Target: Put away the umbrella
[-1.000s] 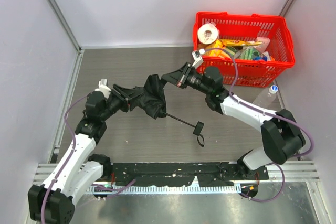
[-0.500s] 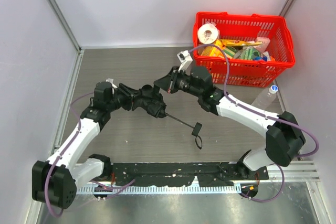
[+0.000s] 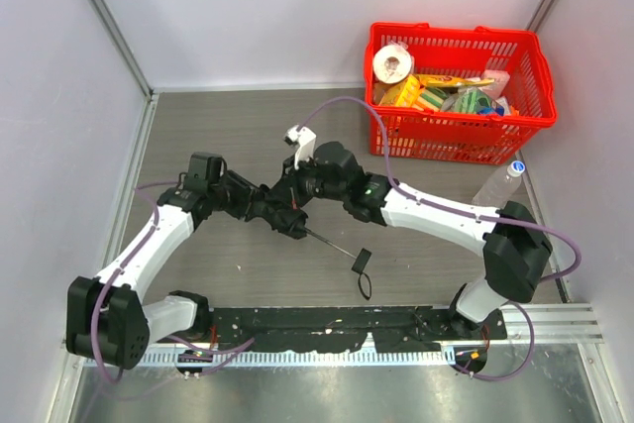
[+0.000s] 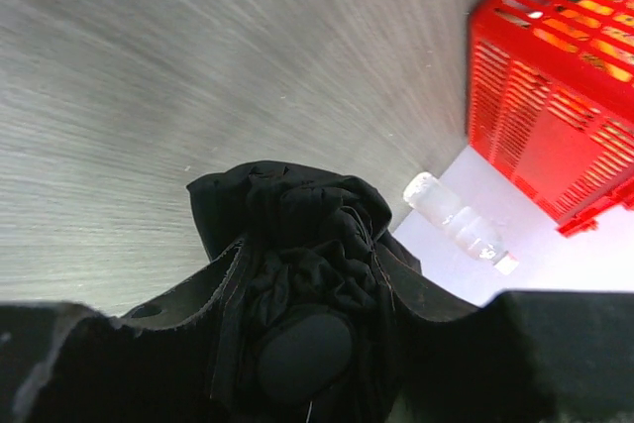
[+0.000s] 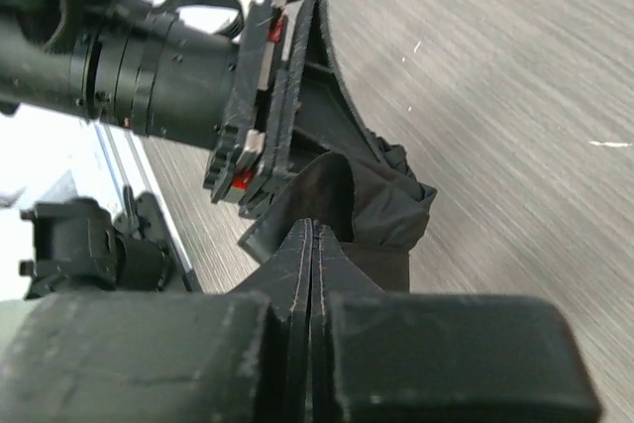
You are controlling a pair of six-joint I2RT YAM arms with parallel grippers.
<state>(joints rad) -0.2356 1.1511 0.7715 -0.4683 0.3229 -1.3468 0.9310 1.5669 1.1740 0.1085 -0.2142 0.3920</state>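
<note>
While the left gripper clamps the bunched canopy of the umbrella at mid-table, the right gripper sits pressed shut just beside the fabric. The handle points toward the near edge. Open tabletop stretches leftward, and the red basket stands in the far right corner.

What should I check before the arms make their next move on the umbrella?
1. Left gripper holds the umbrella: ok, fabric bunched between its fingers.
2. Right gripper pinching fabric: cannot tell, jaws shut flush at the fabric's edge.
3. Shaft collapsed: not ok, it sticks out bare.
4. Handle free above the table: ok.
5. Room in the red basket: cannot tell, it looks full.
</note>
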